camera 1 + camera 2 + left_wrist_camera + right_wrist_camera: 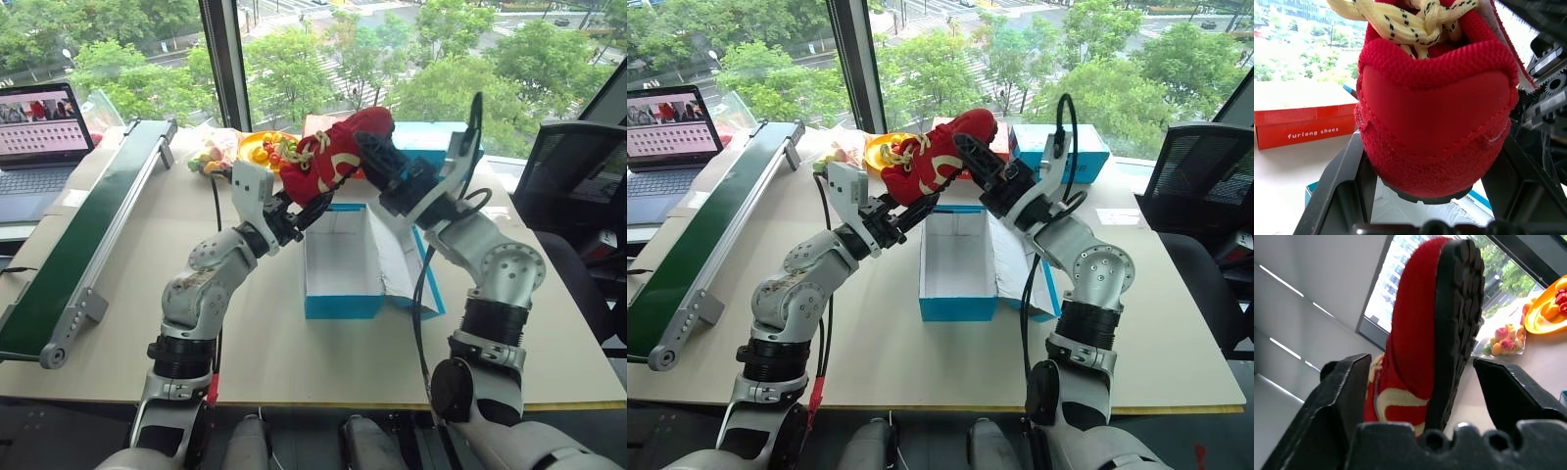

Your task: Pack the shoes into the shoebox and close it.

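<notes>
Red shoe (333,152) aloft over the open shoebox (342,262), heel pinched in the left claw (294,211), right claw (377,157) straddling the toe with daylight beside the sole — light, squashy fabric, so I'd trust the firmer heel and sole.

open shoebox (341,262) mouth unobstructed, red shoe (333,154) held above its far end, orange box (1303,115) probably just behind
</notes>
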Robot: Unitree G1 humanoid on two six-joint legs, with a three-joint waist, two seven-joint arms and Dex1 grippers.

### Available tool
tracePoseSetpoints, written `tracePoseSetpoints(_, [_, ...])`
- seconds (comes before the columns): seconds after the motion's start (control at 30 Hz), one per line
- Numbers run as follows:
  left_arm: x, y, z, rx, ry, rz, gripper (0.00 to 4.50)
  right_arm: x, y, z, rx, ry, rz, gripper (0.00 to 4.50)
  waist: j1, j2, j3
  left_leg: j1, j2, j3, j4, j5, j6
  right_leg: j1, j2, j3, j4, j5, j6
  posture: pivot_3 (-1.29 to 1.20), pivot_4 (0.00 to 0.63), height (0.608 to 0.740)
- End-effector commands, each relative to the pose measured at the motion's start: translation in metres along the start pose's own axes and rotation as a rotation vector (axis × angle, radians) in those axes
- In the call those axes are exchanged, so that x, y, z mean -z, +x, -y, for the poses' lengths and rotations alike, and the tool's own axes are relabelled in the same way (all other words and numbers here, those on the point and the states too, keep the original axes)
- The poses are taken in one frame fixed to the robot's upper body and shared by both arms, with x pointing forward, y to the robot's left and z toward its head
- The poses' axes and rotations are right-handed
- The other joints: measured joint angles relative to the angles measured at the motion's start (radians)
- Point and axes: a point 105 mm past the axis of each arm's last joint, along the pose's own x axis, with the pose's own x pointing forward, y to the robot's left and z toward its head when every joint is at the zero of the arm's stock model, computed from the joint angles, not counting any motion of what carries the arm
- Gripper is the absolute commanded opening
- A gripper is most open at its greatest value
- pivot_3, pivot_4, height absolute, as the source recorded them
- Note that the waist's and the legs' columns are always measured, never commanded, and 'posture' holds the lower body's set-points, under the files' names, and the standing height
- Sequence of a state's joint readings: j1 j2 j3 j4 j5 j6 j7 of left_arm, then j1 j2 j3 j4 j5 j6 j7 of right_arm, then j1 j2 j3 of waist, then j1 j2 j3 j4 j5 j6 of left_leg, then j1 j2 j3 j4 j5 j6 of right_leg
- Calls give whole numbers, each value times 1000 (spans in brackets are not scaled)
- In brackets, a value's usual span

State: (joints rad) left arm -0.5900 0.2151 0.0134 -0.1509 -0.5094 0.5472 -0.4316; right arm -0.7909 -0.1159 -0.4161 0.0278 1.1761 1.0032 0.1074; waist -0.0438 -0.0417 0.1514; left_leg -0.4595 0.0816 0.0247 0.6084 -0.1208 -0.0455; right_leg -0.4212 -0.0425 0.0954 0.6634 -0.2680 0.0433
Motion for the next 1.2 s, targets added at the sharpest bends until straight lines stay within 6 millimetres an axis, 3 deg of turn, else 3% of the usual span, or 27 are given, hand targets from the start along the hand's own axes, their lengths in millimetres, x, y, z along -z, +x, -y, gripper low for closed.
tracePoseSetpoints(0.03, [-19,3,11,34,44,57,2460,-10,0,-7,-11,-57,36,1981,0,0,0,0,0,0,0,0,0,0,0,0,0,0,0,0,150,740])
tracePoseSetpoints(0.17, [-18,0,11,28,41,52,2460,-14,2,-5,7,-72,43,744,1,0,0,0,0,0,0,0,0,0,0,0,0,0,0,0,150,740])
tracePoseSetpoints(0.23, [-19,-4,10,33,28,58,3458,-18,3,-5,12,-79,49,297,0,0,0,0,0,0,0,0,0,0,0,0,0,0,0,0,150,740])
tracePoseSetpoints(0.27, [-20,-8,8,34,20,58,3619,-21,3,-5,14,-86,56,277,0,0,0,0,0,0,0,0,0,0,0,0,0,0,0,0,150,740])
tracePoseSetpoints(0.33, [-20,-17,3,35,28,49,4442,-27,4,-6,23,-113,65,252,-1,0,0,0,0,0,0,0,0,0,0,0,0,0,0,0,150,740])
tracePoseSetpoints(0.4, [-19,-31,-5,46,77,9,4500,-33,4,-5,53,-163,71,251,-3,0,0,0,0,0,-1,0,0,-1,0,0,0,0,0,0,150,740])
tracePoseSetpoints(0.47, [-19,-57,-24,64,224,-73,4500,-40,5,0,131,-270,32,251,-9,1,1,0,0,0,-1,0,0,-1,0,0,0,0,0,0,150,740])
tracePoseSetpoints(0.6, [-21,-88,-56,40,349,-233,4500,-36,7,9,246,-460,-98,251,-12,3,2,0,0,1,-2,0,0,-2,0,0,-1,-1,-1,0,150,740])
tracePoseSetpoints(0.77, [-18,-90,-56,61,407,-270,4500,-10,6,30,412,-612,-335,251,-2,3,2,0,0,1,-2,0,0,-2,-1,1,-2,-1,-1,0,150,740])
tracePoseSetpoints(0.93, [-6,-86,-44,81,394,-264,4500,17,-17,50,499,-656,-547,251,7,3,2,-1,1,2,-2,0,0,-2,-1,0,-3,-1,-1,0,150,740])
tracePoseSetpoints(1.2, [-4,-85,-43,54,374,-234,4500,29,-52,59,620,-640,-672,251,3,2,2,-2,1,2,-1,0,0,-3,0,1,-1,-1,-1,0,150,740])
